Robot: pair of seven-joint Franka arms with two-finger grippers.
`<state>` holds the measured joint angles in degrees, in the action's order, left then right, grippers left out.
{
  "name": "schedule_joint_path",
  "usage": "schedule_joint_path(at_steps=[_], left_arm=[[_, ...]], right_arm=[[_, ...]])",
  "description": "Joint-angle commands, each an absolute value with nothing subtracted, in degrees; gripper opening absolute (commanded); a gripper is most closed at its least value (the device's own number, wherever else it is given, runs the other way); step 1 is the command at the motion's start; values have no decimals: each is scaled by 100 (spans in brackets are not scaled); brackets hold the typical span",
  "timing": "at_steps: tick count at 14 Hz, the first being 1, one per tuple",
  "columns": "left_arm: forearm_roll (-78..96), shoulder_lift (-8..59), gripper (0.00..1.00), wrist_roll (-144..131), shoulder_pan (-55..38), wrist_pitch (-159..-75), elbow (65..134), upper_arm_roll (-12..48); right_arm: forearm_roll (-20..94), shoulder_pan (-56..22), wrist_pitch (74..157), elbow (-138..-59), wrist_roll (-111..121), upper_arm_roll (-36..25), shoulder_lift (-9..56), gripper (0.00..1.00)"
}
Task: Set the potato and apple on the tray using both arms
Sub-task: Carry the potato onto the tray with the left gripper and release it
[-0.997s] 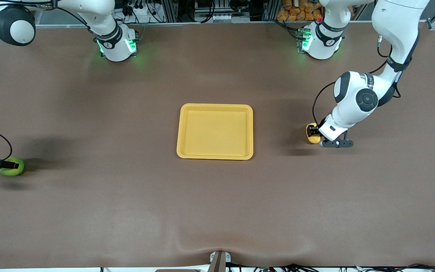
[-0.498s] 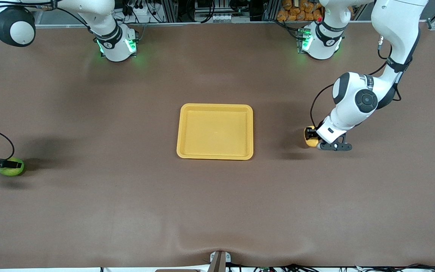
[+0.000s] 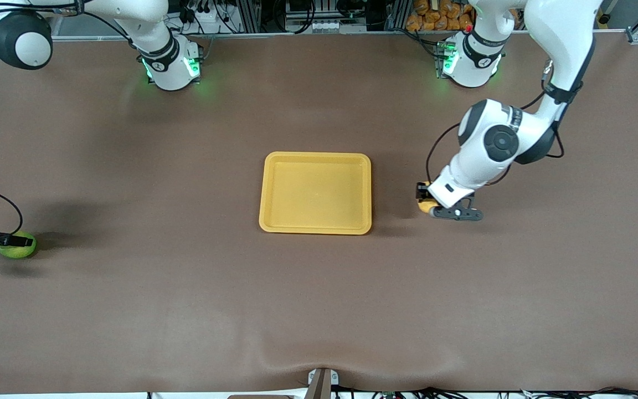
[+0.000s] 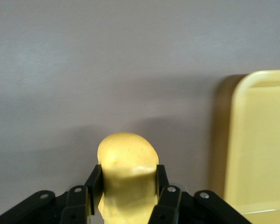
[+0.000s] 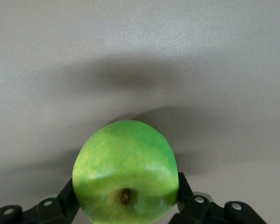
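Potato (image 3: 423,206) is clamped between the left gripper's (image 3: 427,203) fingers (image 4: 94,182), held over bare table (image 3: 319,310) just beside the tray (image 3: 315,229) on the side toward the left arm's end. In the left wrist view the potato (image 4: 127,175) sticks out past the pads, with the tray rim (image 4: 233,140) close alongside; potato is not over the tray. Tray sits mid-table with nothing in it. Apple (image 3: 18,249) is at the right arm's end of the table, nearer to the front camera than the tray and well apart from it. Right gripper (image 3: 13,242) is closed on the apple; the right wrist view shows both fingers (image 5: 184,191) pressed against the apple's (image 5: 125,170) sides, stem dimple facing the camera. Whether the apple is lifted off the table cannot be told.
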<state>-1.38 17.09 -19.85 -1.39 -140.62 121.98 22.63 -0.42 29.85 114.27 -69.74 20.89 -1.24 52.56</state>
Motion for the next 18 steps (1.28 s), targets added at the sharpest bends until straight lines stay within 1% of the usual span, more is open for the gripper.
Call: schedule_joint_path(at_steps=[1, 4, 9, 12, 14, 16, 18], left_arm=[[-255, 1880, 19, -2293, -412, -13782, 11726, 2250], [-255, 2196, 19, -2740, -816, -13571, 11217, 2241], [-264, 2653, 20, -3120, -1326, -13553, 10618, 2206], [-307, 2838, 20, -3129, -1511, -13535, 10468, 2188], [-570, 2961, 20, -3294, -1599, -13535, 10424, 2188], [-1000, 3172, 20, -3602, -1678, -13535, 10266, 2197], [-1160, 3383, 20, -3892, -1827, -13535, 10108, 2197]], right_arm=[[-62, 3076, 11023, -6891, 2109, 9, 5125, 0], [35, 2997, 10365, -6873, 2075, 70, 4940, 0], [88, 2883, 9792, -6838, 2039, 79, 4755, 0], [79, 2620, 9186, -6847, 2013, 62, 4352, 0], [79, 2453, 9080, -6925, 1786, 35, 4044, 0], [27, 2295, 8816, -6943, 1486, 26, 3894, 0], [53, 2189, 8789, -7100, 1521, 35, 3605, 0]])
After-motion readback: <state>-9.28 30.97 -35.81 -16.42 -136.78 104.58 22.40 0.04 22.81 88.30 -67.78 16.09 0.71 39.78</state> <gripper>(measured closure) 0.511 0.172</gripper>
